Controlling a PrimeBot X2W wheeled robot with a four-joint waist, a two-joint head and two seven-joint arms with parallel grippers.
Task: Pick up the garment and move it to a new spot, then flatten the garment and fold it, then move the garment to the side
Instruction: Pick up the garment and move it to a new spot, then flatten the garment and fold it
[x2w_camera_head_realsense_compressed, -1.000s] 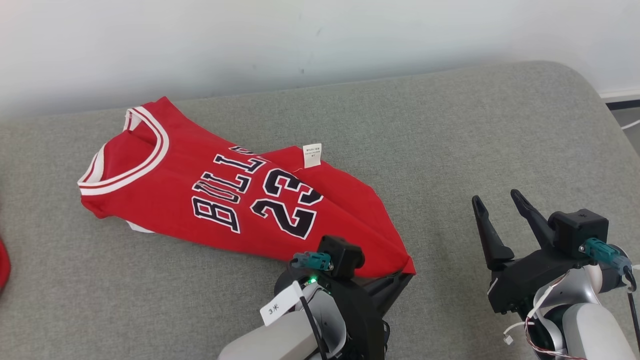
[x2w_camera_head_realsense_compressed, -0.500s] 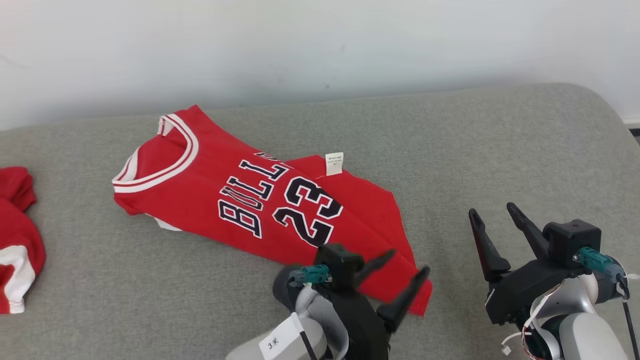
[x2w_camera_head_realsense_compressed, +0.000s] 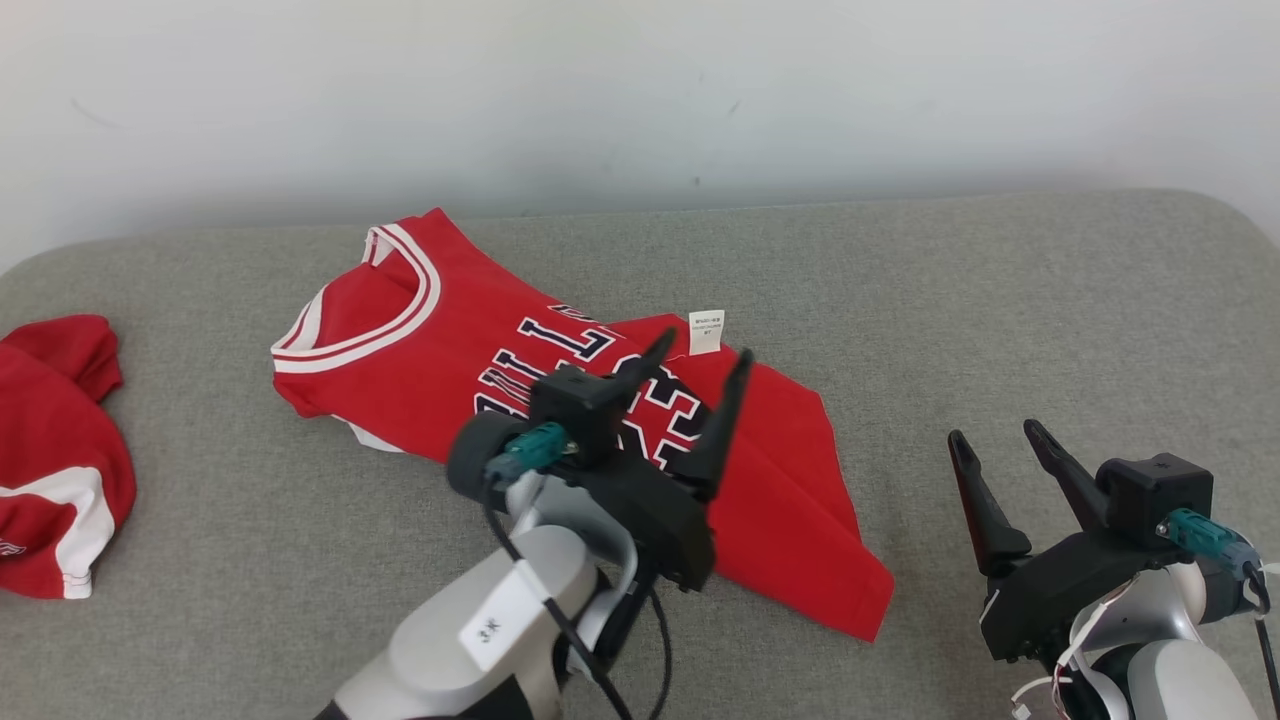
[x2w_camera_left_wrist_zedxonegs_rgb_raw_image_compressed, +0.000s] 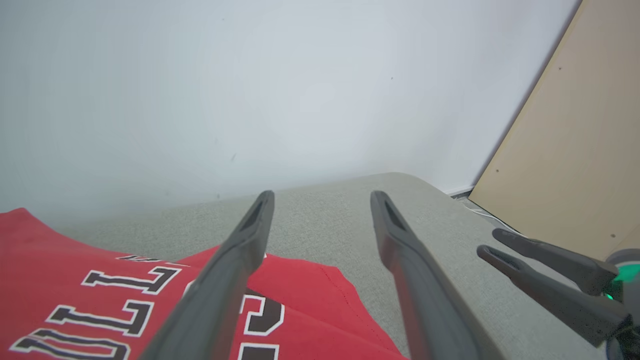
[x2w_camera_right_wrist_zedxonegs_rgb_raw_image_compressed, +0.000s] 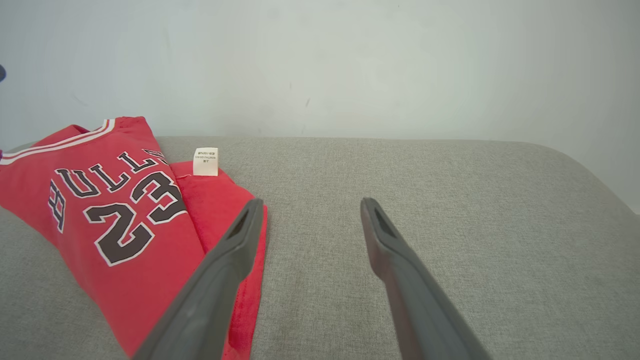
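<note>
The garment (x2w_camera_head_realsense_compressed: 420, 345), a red jersey with white trim and black "BULLS 23" lettering, lies partly folded on the grey cushion (x2w_camera_head_realsense_compressed: 1000, 300), a white label (x2w_camera_head_realsense_compressed: 706, 332) at its far edge. My left gripper (x2w_camera_head_realsense_compressed: 705, 358) hovers open above the jersey's number, holding nothing. In the left wrist view its fingertips (x2w_camera_left_wrist_zedxonegs_rgb_raw_image_compressed: 322, 197) stand apart over the jersey (x2w_camera_left_wrist_zedxonegs_rgb_raw_image_compressed: 75, 280). My right gripper (x2w_camera_head_realsense_compressed: 992, 435) stands open to the right of the jersey, over bare cushion. In the right wrist view the jersey (x2w_camera_right_wrist_zedxonegs_rgb_raw_image_compressed: 120, 215) lies left of that gripper (x2w_camera_right_wrist_zedxonegs_rgb_raw_image_compressed: 310, 202).
Another red and white cloth (x2w_camera_head_realsense_compressed: 50, 470) lies at the cushion's left edge. A white wall (x2w_camera_head_realsense_compressed: 640, 90) backs the cushion. In the left wrist view a tan panel (x2w_camera_left_wrist_zedxonegs_rgb_raw_image_compressed: 575, 150) stands at the right, and my right gripper's fingers (x2w_camera_left_wrist_zedxonegs_rgb_raw_image_compressed: 540, 280) show below it.
My left gripper let go of the jersey's near corner, opened, and rose toward the jersey's middle. The head camera shifted, bringing the second red cloth into view. The right gripper stayed open.
</note>
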